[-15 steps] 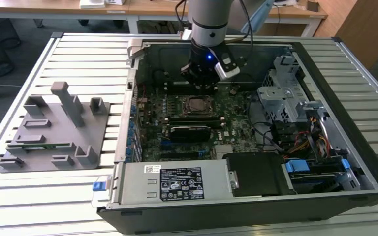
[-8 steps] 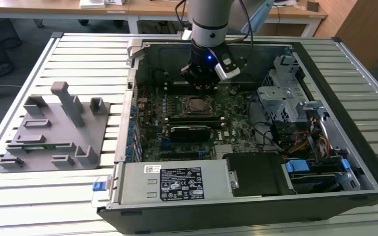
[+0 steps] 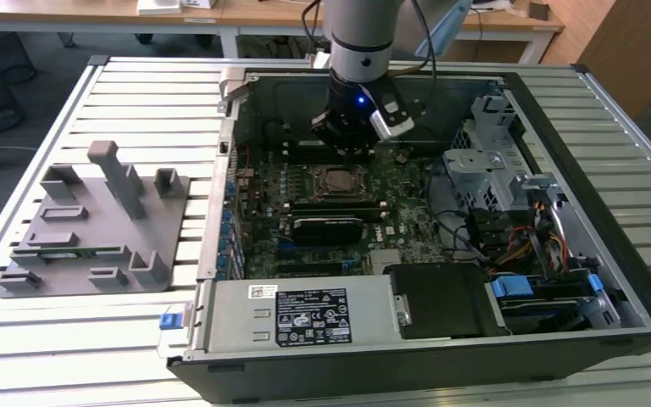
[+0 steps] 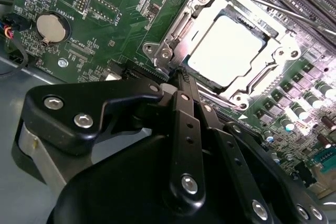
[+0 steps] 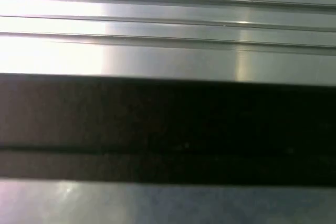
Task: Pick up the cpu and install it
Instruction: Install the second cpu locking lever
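Note:
The cpu is a pale silver-grey square lying flat inside the metal socket frame on the green motherboard, with the frame's plate lying over its edges. In the exterior view the socket sits mid-board inside the open computer case. My gripper hangs low over the board just beside the socket's corner, its black fingers drawn together with nothing between them. In the exterior view the gripper stands just behind the socket.
A grey plastic fixture with a thin green memory stick lies on the slatted table at the exterior view's left. The case walls, power supply, drive cage and cables hem in the board.

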`<action>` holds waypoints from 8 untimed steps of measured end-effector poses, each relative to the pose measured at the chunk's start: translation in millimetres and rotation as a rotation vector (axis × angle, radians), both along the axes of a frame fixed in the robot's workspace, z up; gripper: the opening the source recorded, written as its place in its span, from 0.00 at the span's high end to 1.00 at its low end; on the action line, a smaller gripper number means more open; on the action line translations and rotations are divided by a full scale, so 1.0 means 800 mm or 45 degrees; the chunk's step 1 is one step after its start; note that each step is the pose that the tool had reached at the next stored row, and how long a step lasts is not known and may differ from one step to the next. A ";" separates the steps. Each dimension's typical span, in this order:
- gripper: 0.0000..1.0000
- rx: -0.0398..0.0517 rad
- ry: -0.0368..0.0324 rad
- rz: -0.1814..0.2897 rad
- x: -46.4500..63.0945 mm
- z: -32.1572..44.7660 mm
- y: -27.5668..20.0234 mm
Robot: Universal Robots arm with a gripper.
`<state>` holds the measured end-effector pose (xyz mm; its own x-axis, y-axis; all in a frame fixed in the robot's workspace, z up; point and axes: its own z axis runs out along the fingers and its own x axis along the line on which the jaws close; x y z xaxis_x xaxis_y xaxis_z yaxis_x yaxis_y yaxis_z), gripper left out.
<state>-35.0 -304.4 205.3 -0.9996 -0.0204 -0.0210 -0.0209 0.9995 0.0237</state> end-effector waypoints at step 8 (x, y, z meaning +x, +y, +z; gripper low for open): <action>0.89 0.000 0.0000 0.000 0.000 0.0000 -0.0034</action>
